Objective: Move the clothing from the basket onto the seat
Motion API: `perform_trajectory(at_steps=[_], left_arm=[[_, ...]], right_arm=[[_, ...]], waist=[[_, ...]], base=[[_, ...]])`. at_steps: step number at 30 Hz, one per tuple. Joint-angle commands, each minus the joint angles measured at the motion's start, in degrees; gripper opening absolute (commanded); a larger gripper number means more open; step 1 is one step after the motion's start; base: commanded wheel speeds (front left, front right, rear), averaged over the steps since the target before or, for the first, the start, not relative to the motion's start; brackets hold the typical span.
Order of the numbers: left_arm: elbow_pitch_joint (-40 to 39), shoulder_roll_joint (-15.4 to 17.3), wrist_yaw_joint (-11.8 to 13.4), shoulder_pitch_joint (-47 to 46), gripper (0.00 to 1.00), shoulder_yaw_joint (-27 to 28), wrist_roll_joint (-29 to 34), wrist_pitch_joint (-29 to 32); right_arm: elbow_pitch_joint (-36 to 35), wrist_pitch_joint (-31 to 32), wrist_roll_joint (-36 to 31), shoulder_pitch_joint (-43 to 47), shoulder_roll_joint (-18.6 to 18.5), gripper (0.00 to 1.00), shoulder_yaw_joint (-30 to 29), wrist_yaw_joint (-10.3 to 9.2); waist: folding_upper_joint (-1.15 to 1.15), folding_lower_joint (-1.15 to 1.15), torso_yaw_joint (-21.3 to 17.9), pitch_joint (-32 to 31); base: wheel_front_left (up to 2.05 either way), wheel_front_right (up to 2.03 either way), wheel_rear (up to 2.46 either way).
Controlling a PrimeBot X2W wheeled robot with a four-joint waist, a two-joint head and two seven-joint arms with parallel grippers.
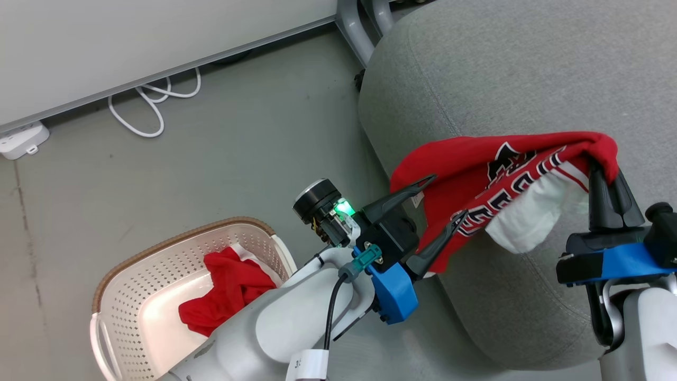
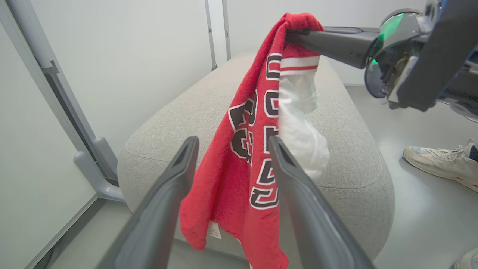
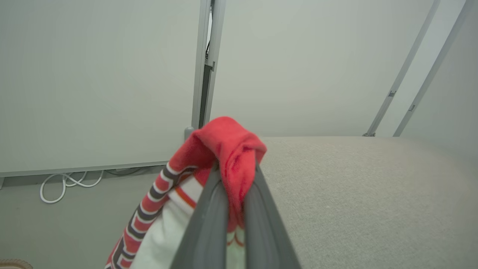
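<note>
1. Your right gripper (image 1: 608,196) is clenched on a bunched fold of the red jersey (image 1: 476,164). The cloth caps its fingertips and drapes away toward your left gripper (image 1: 449,196).
2. Your left gripper stands released, fingers spread wide. The jersey's lower part hangs just ahead of the tips, framed between them; you cannot tell whether it touches.
3. The grey seat (image 1: 502,69) lies beneath and beyond both grippers, under the hanging jersey.
4. The basket (image 1: 158,248) sits back behind your left gripper, beside its forearm, with a second red garment (image 1: 227,291) inside.
</note>
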Motion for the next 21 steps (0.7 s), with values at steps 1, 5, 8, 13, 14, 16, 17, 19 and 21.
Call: perform_trajectory(at_steps=[1,5,8,13,14,16,17,19,21], left_arm=[[0.17,0.06,0.06,0.53,1.0,0.04,0.37,-0.26],[0.2,0.04,0.12,0.88,1.0,-0.01,0.37,-0.27],[0.24,0.04,0.17,0.8,1.0,0.2,0.4,-0.26],[-0.09,0.22,0.34,-0.01,1.0,0.73,0.45,-0.26],[-0.21,0.33,0.49,-0.28,1.0,0.84,0.47,-0.26],[-0.44,0.55,0.7,-0.78,1.0,1.0,0.69,-0.26],[-0.59,0.66,0.76,-1.07,1.0,1.12,0.77,-0.26],[-0.83,1.0,1.08,-1.65,1.0,1.32,0.91,-0.25],[-1.19,1.29,1.4,-2.55,1.0,1.64,1.17,-0.18]], right_arm=[[-0.52,-0.22,0.42,1.18,0.36,0.0,-0.43,0.01],[-0.78,-0.22,0.34,2.24,0.57,0.0,-0.33,0.01],[-1.22,-0.22,0.44,2.01,0.81,0.0,-0.23,0.01],[-2.49,-0.22,0.39,-0.02,0.36,0.0,0.37,0.01],[-2.81,-0.22,0.25,-0.51,-0.02,0.0,0.65,0.01],[-3.56,-0.22,0.5,-2.03,-0.7,0.0,0.67,0.01],[-3.94,-0.22,0.64,-3.01,-1.13,0.0,0.67,0.01],[-4.76,-0.22,0.77,-5.25,-2.12,0.0,0.31,0.01],[-5.63,-0.21,1.06,-8.25,-3.46,0.0,-0.42,0.01]], waist=[[0.0,0.0,-0.71,0.03],[0.0,0.0,-1.52,-0.17],[0.0,0.0,-1.84,-0.19],[0.0,0.0,-1.9,0.22],[0.0,0.0,-1.93,0.48],[0.0,0.0,-1.97,1.11],[0.0,0.0,-1.99,1.55],[0.0,0.0,-1.93,2.69],[0.0,0.0,-1.83,4.22]], base=[[0.0,0.0,0.0],[0.0,0.0,0.0],[0.0,0.0,0.0],[0.0,0.0,0.0],[0.0,0.0,0.0],[0.0,0.0,0.0],[0.0,0.0,0.0],[0.0,0.0,0.0],[0.0,0.0,0.0]])
